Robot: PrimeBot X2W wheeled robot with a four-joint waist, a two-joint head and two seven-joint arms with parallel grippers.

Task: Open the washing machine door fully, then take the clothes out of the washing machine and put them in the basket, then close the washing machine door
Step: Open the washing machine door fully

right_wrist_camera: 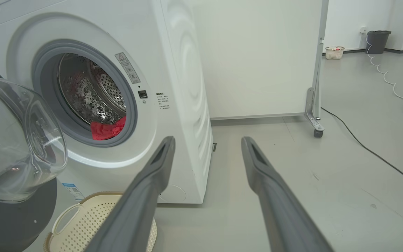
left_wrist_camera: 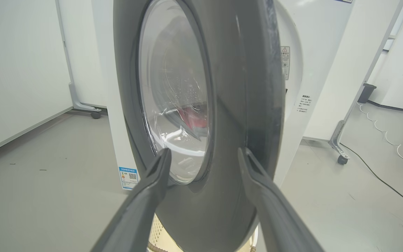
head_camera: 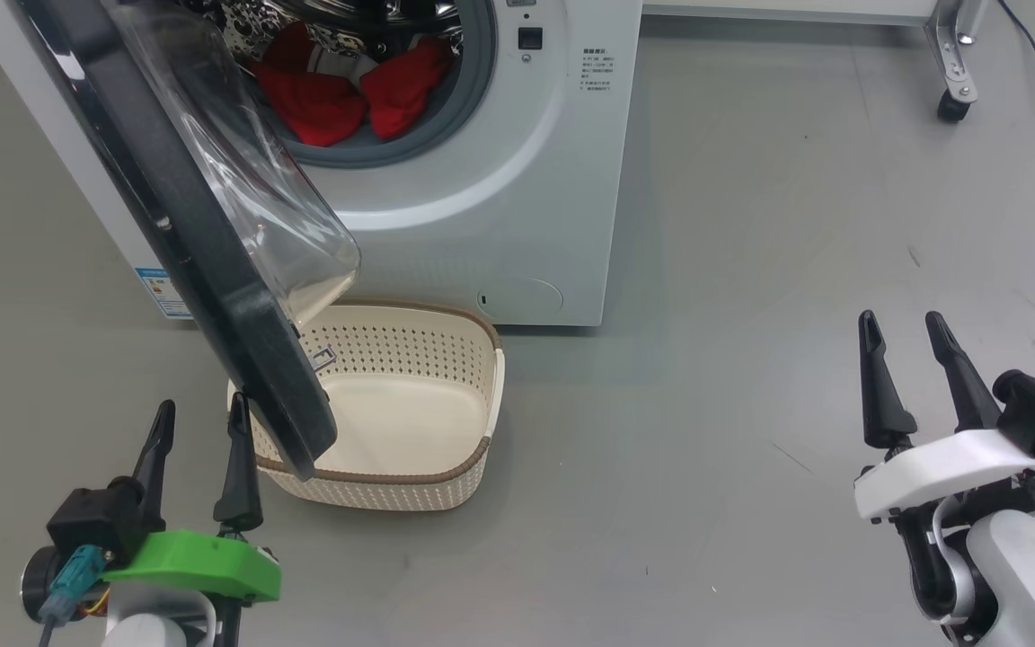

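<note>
The door (head_camera: 185, 207), swung open across the head view, hides the left of the machine's (head_camera: 517, 180) mouth and the basket's (head_camera: 482, 328) left side; the machine's top is cut off. The clothes (head_camera: 338, 94) lie low in the drum, red with a pale patch, their shapes hard to separate. The basket stands on the floor just before the machine, under the door's glass bowl. The left claw (head_camera: 202, 402) gapes wide beside the door's lower edge, holding nothing; the right claw (head_camera: 899, 316), well apart, is spread and empty too.
</note>
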